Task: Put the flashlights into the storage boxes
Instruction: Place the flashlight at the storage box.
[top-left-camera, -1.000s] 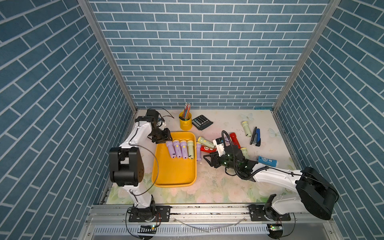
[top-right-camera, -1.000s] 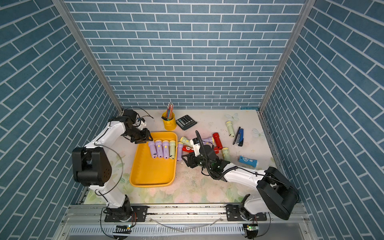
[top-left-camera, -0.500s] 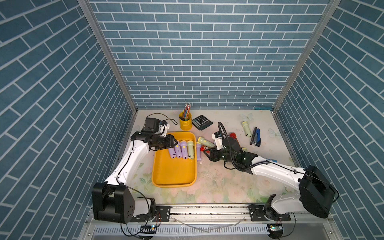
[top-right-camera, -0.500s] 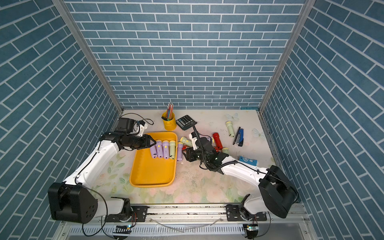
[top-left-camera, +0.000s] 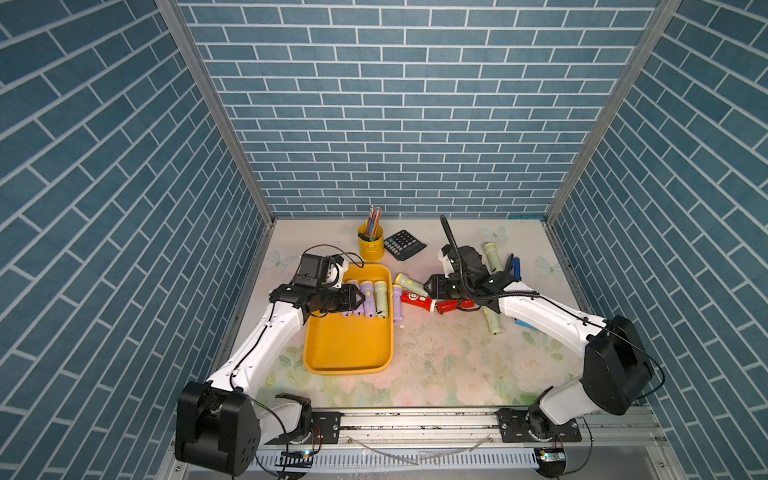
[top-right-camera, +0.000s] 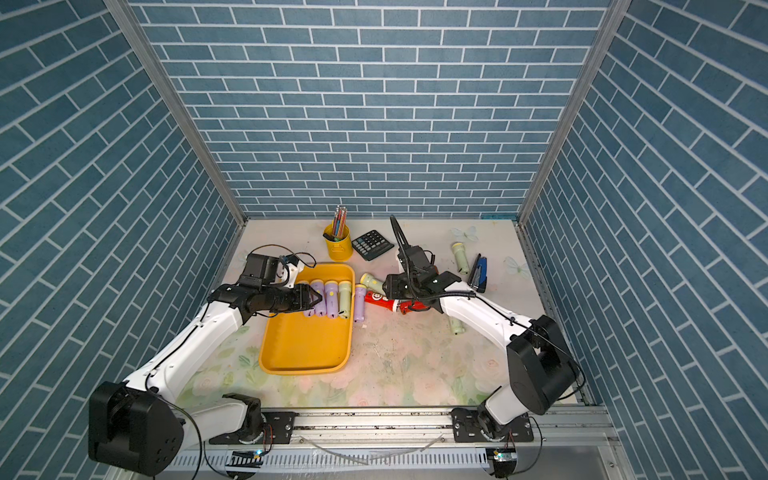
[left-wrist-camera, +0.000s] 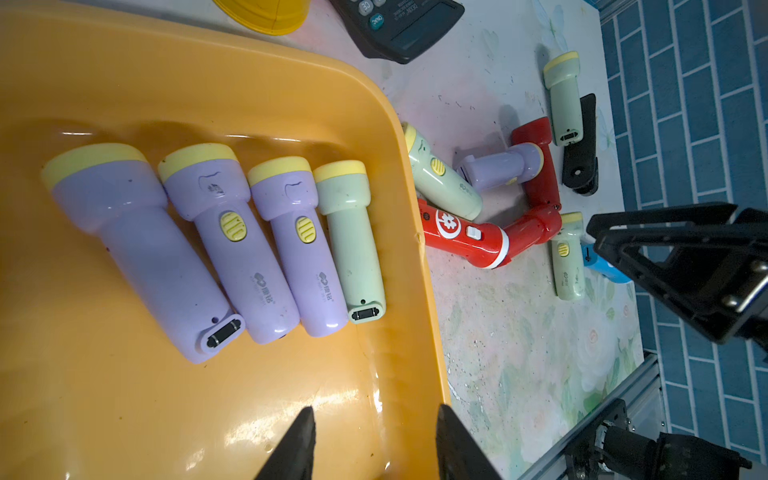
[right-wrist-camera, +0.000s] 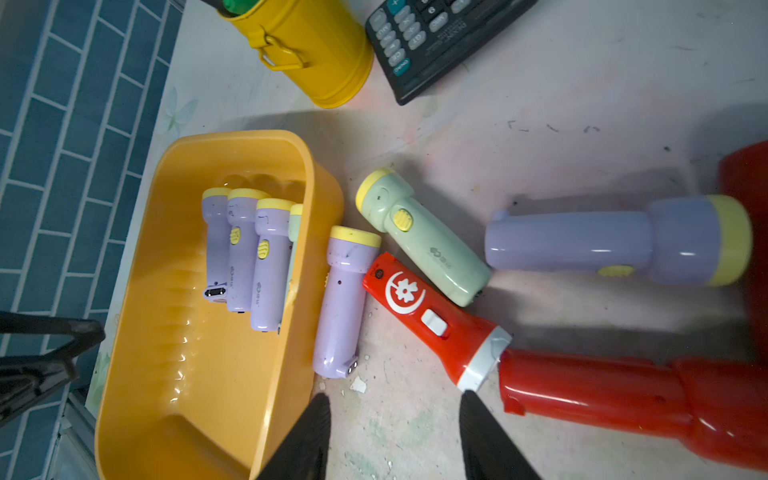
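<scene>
Three lilac flashlights (left-wrist-camera: 237, 245) and a pale green flashlight (left-wrist-camera: 353, 245) are lying side by side in a row, yellow heads toward the back wall, in the far end of the orange-yellow tray (top-left-camera: 349, 345), which is sitting on the left half of the flowered desk (top-left-camera: 436, 365). The left gripper (left-wrist-camera: 374, 415) is hovering over the tray at the left end of that row, its jaws spread with nothing between them. A fourth lilac flashlight (top-left-camera: 397, 305) is lying on the desk just beside the tray's right wall and parallel to it. Next to it, a red flashlight (right-wrist-camera: 432, 320) with a white emblem, a second green flashlight (right-wrist-camera: 419, 237), a plain red flashlight (right-wrist-camera: 623, 390) and a fifth lilac flashlight (right-wrist-camera: 615, 241) are lying in a loose cluster. The right gripper (right-wrist-camera: 395, 399) is hanging over this cluster, its jaws likewise apart and empty. Farther right, two more green flashlights (top-right-camera: 460, 259) (top-right-camera: 456, 324) are resting on the desk, one of them just beside a blue-black stapler (top-right-camera: 480, 272). A yellow pencil cup (top-left-camera: 371, 247) and a calculator (top-left-camera: 404, 244) are standing near the back wall.
</scene>
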